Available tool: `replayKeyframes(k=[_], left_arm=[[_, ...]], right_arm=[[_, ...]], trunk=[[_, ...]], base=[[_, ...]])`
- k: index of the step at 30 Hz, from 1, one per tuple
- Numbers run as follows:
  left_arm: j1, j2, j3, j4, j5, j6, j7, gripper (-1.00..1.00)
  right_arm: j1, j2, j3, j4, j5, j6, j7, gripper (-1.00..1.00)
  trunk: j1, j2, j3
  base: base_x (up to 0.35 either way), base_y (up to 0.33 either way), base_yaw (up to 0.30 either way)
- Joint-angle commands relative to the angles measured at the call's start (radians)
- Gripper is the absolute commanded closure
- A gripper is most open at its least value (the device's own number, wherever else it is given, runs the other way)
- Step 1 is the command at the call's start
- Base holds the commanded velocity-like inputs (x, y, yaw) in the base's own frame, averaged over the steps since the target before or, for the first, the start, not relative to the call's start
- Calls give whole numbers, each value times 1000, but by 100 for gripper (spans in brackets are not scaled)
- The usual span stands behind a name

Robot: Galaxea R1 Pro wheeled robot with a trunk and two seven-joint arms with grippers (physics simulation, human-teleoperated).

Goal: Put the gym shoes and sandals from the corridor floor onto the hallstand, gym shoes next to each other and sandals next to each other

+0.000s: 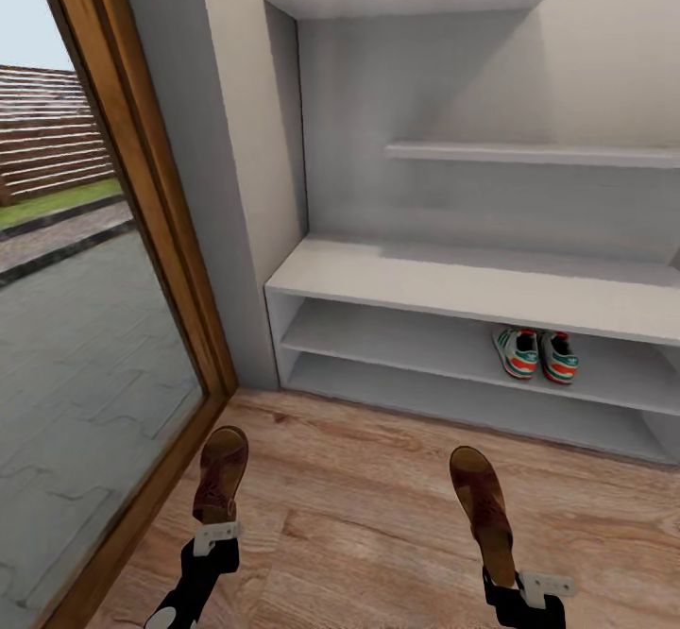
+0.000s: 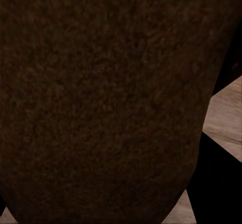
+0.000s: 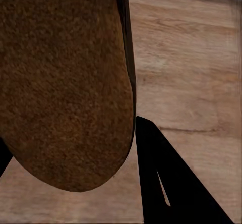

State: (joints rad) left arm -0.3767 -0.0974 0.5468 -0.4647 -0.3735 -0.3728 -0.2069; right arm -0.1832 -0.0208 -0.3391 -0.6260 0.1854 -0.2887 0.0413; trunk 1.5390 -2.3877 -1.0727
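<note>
The hallstand (image 1: 453, 284) stands ahead of me against the far wall, pale grey, with its wide bench top, two low open shelves beneath and stepped shelves climbing above; to my left runs a wood-framed glass door (image 1: 142, 195) looking out on paving. Between me and the rack lies the corridor floor (image 1: 359, 478), light wood planks with no footwear resting on them that I can see. The two gym shoes (image 1: 535, 353) already sit side by side on the upper of the low shelves, toward its right end, touching or nearly so, heels facing me — that half of the job looks done. What remains is in my grip: my left gripper (image 1: 216, 536) is clamped on the heel end of the left sandal (image 1: 220, 474), and my right gripper (image 1: 529, 588) is clamped on the heel end of the right sandal (image 1: 483, 508), each shoe pointing away from me toward the rack and held above the planks. I hold them by the heels so the toes can go in first under the bench top (the shelf opening is low, so a flat approach seems wise). In both wrist views the brown sole crowds the frame — (image 2: 101, 98) on the left, (image 3: 65, 82) on the right. The free stretch of shelf left of the sneakers looks the natural place for both sandals together.
</note>
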Motion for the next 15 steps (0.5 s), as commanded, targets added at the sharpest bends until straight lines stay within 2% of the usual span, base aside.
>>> replayKeyframes(k=[1,7,15], left_arm=[[-1,-1,8,-1,-5,-3,-8,100],[-1,-1,8,-3,-5,-3,-8,100],[-1,-1,8,-3,-5,-3,-8,100]], right_arm=[[-1,1,-6,0,6,-3,3,100],[-1,1,-6,-1,6,-3,3,100],[-1,2,-6,-1,6,-3,3,100]], trunk=[[0,0,-1],[0,0,-1],[0,0,-1]], base=[[-54,317,-282],[-19,256,-282],[-2,39,-282]])
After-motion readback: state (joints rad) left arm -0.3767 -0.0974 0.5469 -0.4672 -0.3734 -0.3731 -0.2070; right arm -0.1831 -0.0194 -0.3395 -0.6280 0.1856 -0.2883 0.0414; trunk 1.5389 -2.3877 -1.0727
